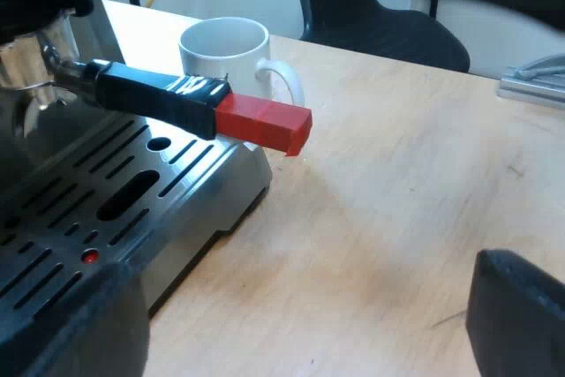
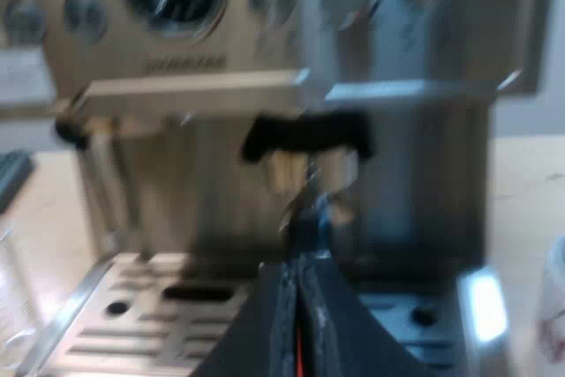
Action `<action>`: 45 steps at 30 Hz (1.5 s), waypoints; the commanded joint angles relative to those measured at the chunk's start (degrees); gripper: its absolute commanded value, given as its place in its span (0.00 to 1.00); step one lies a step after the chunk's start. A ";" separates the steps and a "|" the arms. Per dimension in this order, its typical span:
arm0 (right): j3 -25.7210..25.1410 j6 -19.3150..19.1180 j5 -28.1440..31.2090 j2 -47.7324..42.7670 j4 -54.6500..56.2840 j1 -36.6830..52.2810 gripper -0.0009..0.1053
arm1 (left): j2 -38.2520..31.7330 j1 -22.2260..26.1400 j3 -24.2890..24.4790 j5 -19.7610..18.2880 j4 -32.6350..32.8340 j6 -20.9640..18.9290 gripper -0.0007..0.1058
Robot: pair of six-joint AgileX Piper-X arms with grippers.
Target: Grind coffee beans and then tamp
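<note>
Espresso machine (image 2: 212,86) on a table (image 1: 397,183). Holder (image 1: 168,99) locked into the machine's front, red end free. Mug (image 1: 225,46) just beside the machine. Left gripper (image 1: 291,315) spread wide, grasping nothing. Right gripper (image 2: 298,306) clenched, fingers pressed together, facing the holder.

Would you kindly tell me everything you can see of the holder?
The holder is locked into the machine's front. Its shiny metal head sits under a black collar. A glossy black handle runs out from the head and ends in a square red block. The handle juts over the slotted drip tray, with its red end past the tray's edge, near the white mug. Nothing but the machine is seen touching it.
</note>
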State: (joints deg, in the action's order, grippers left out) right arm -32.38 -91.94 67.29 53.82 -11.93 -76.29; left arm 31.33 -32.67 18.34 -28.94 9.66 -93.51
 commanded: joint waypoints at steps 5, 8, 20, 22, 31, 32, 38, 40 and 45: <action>-7.65 -1.31 2.13 -3.68 13.12 -0.16 0.01 | -0.19 -0.32 0.53 -7.08 -1.07 1.76 0.75; -10.63 -0.47 2.13 -3.88 16.74 0.13 0.01 | 0.68 -0.32 0.53 -7.08 -1.07 3.50 0.75; -17.64 5.51 1.32 -3.88 30.23 0.12 0.01 | 3.96 -0.32 0.53 -8.32 -1.07 3.37 0.75; -18.56 6.56 0.46 -3.88 32.82 0.12 0.01 | 3.96 -0.32 0.53 -8.32 -1.07 3.37 0.75; -24.05 16.83 -16.71 -3.43 48.33 6.17 0.01 | 3.96 -0.32 0.53 -6.78 -1.07 3.37 0.75; -24.94 16.83 -17.30 -3.02 50.46 7.06 0.01 | 3.96 -0.32 0.53 -6.40 -1.07 3.37 0.75; -29.90 16.83 -22.51 1.30 57.32 10.53 0.01 | 3.96 -0.32 0.53 -6.41 -1.47 3.37 0.75; -31.09 16.83 -24.79 3.05 58.16 11.30 0.01 | 3.96 -0.32 0.53 -6.41 -1.95 3.37 0.75; -33.46 16.83 -25.94 6.98 60.25 11.96 0.01 | 3.96 -0.32 0.53 -6.41 -2.74 3.37 0.75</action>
State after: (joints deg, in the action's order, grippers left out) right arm -64.92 -74.66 41.67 60.55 47.16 -64.87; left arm 35.28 -32.67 18.34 -35.50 7.91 -90.78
